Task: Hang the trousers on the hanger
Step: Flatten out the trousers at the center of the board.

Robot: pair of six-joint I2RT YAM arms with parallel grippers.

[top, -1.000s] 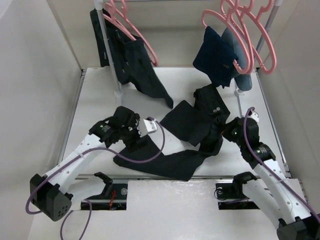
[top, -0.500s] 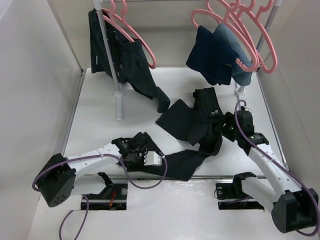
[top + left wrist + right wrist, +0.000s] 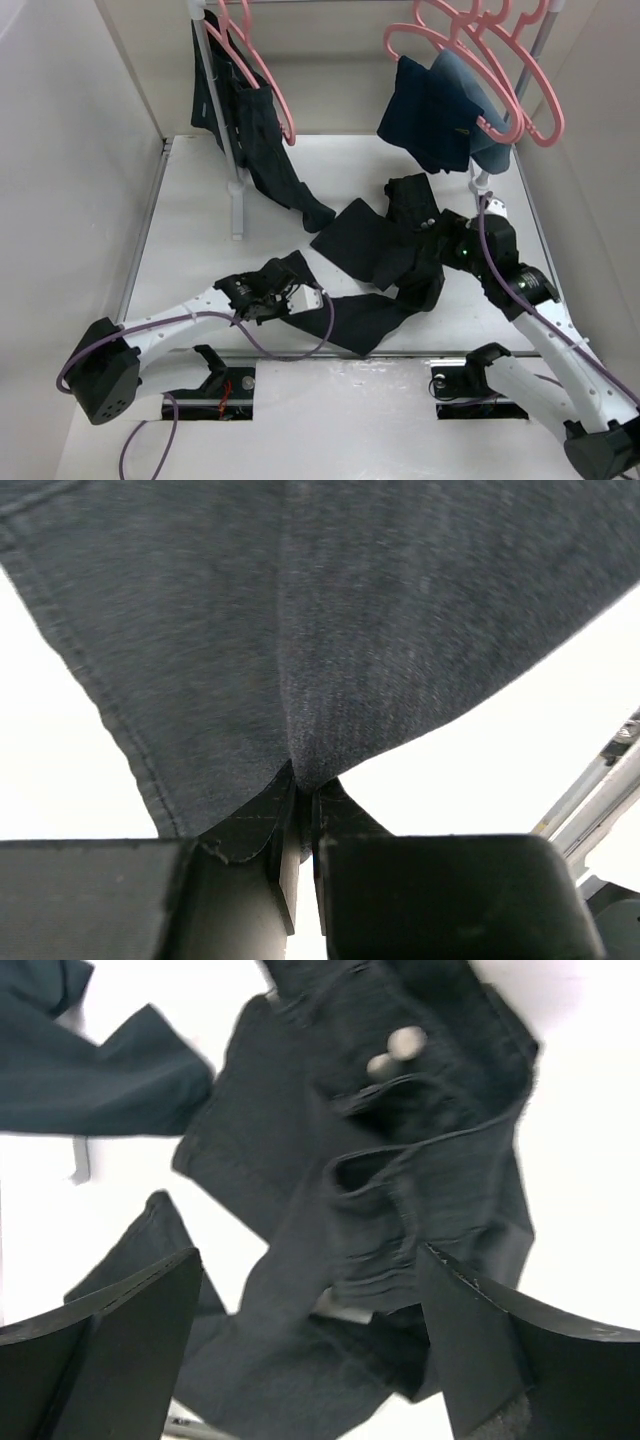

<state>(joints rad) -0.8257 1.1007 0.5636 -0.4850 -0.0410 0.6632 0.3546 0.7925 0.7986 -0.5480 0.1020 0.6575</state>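
White walls close in the white desk (image 3: 190, 230) left, behind and right of the black trousers (image 3: 380, 250), which lie crumpled on it. One leg reaches the near edge. The left end effector (image 3: 305, 800) is clamped on that leg's fabric. The right end effector (image 3: 310, 1300) hovers over the waistband, fingers wide apart. Open desk shows left of the trousers. A pink hanger (image 3: 553, 105) hangs behind them to the right.

You are looking at: one black trousers (image 3: 375, 245) lying on table (image 3: 190, 240), one black pair (image 3: 265, 145) hanging, two blue garments (image 3: 430, 110) hanging, pink hangers (image 3: 263, 82) overlapping, perhaps five.
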